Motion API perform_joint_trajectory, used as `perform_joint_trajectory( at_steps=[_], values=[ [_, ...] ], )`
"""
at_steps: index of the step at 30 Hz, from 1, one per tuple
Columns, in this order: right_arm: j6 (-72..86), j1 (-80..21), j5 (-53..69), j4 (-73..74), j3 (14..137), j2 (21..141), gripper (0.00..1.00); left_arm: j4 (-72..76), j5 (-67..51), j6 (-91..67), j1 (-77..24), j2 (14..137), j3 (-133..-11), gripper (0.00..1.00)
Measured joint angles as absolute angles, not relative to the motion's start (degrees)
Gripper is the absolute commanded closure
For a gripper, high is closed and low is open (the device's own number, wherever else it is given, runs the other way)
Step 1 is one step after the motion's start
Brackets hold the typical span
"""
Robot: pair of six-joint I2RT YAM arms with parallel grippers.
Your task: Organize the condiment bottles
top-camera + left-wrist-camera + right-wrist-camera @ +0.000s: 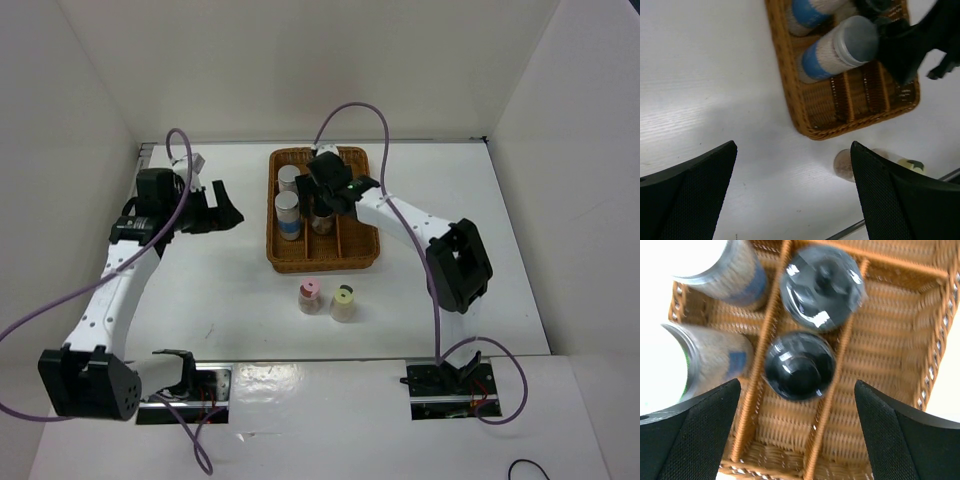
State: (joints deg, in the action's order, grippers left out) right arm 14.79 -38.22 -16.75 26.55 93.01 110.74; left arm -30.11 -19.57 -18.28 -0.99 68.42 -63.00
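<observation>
Right gripper hangs over the basket with its jaws wide apart, holding nothing. Two dark-capped bottles stand just under it in the middle lane. Two blue-label bottles stand in the left lane, so four look done. Pink-capped bottle and yellow-capped bottle sit on the desk, just in front of the basket. Left gripper is spread wide and empty, off to the side.

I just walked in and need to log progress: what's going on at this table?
Two silver-lidded bottles stand in the left lane of the wicker basket, two dark-capped bottles in its middle lane, the open right gripper just above those. The pink-capped bottle and yellow-capped bottle stand on the table in front. The left gripper hovers open and empty beside the basket.
</observation>
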Motion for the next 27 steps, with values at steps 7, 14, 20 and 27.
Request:
perform_joint_trajectory(
  at_steps=[7, 14, 20, 27],
  values=[
    [18.68, -38.13, -21.15, 27.33, 81.56, 95.83, 0.01, -27.77, -22.50, -19.66, -9.04, 60.07, -60.07, 0.00],
    [22.61, -37.69, -23.94, 25.82, 67.26, 70.04, 0.01, -27.40, -17.47, -21.63, -22.52, 67.31, -60.80, 0.00],
    [28.05, -37.60, -22.24, 28.80, 59.40, 66.89, 0.01, -29.89, -6.20, -23.66, -39.53, 79.81, -64.79, 0.00],
    [33.08, -37.60, -20.08, 34.02, 52.01, 59.35, 0.01, -32.18, 2.35, -25.82, -44.40, 81.03, -64.86, 0.00]
  ],
)
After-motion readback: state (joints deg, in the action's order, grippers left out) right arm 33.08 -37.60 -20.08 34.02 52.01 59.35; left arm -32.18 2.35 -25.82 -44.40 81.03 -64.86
